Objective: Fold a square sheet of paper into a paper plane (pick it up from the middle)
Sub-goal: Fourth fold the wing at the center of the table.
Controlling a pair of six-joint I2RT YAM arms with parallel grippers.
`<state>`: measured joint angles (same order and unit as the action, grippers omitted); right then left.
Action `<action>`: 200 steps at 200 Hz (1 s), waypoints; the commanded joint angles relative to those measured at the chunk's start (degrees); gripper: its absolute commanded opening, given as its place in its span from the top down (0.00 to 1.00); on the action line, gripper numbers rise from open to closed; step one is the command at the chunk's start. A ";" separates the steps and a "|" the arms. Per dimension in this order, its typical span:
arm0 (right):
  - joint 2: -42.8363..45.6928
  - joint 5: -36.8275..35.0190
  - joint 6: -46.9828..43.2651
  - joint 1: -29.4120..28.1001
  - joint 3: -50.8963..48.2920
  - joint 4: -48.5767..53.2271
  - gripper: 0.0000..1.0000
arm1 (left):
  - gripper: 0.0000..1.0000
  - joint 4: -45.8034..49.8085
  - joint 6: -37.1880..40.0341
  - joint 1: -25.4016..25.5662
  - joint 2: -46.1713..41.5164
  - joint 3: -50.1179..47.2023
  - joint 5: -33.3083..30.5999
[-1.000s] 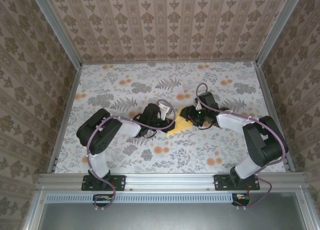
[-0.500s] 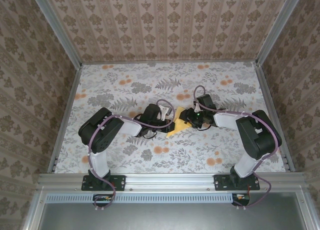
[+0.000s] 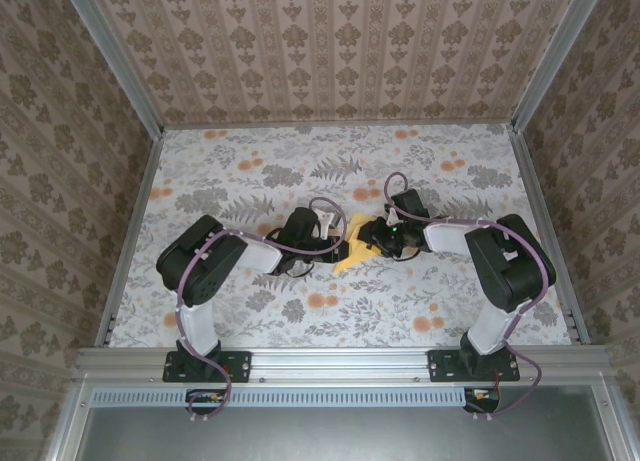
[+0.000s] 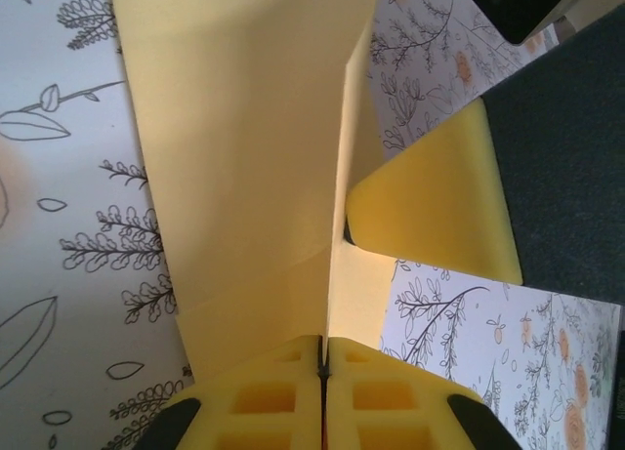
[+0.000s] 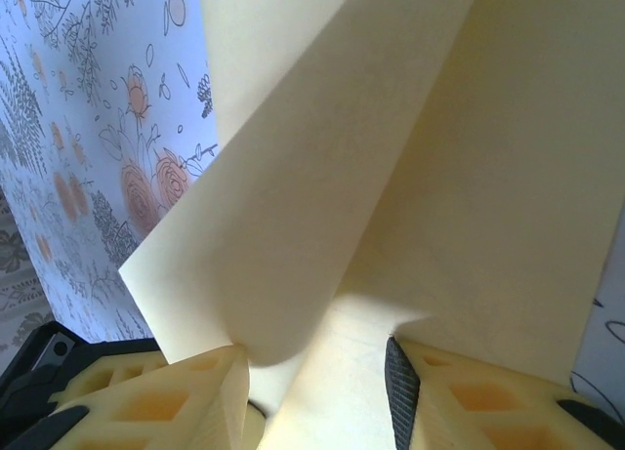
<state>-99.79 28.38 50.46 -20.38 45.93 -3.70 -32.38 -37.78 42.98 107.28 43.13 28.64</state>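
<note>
1. Some creases made: thin yellow square sheet of paper [image 4: 244, 128] stands part-folded just ahead of my left gripper [image 4: 324, 364], which pinches its edge.
2. My right gripper [image 5: 317, 372], opposite, has its jaws apart astride the sheet.
3. Pointed form not yet reached.

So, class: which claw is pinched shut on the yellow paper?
The left claw: its pads meet on the paper, while the right claw's pads stand apart around a fold.

Left gripper [image 3: 341, 249] and right gripper [image 3: 370, 243] crowd the folded yellow paper sheet [image 3: 344, 263] centrally; the floral-print bench [image 3: 250, 171] around them lies open.
</note>
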 commanded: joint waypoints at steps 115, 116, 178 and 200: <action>-2.80 -4.88 -2.64 -0.14 3.61 10.23 0.48 | 0.70 0.03 -1.60 -2.57 -4.10 -0.86 2.62; -2.83 -4.94 -2.64 -0.16 3.62 10.31 0.48 | 0.69 0.03 -1.69 -2.56 -4.23 -0.95 2.46; -4.50 -6.90 -3.26 -0.93 5.56 14.19 0.43 | 0.65 3.96 -2.17 -2.60 -12.54 -3.85 -4.36; -5.29 -8.11 -3.35 -1.37 6.50 16.39 0.41 | 0.65 5.38 -2.02 -1.86 -12.56 -2.88 -2.84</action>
<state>-101.75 25.80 48.12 -21.21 52.16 5.30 -30.50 -39.88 40.27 95.50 39.40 25.69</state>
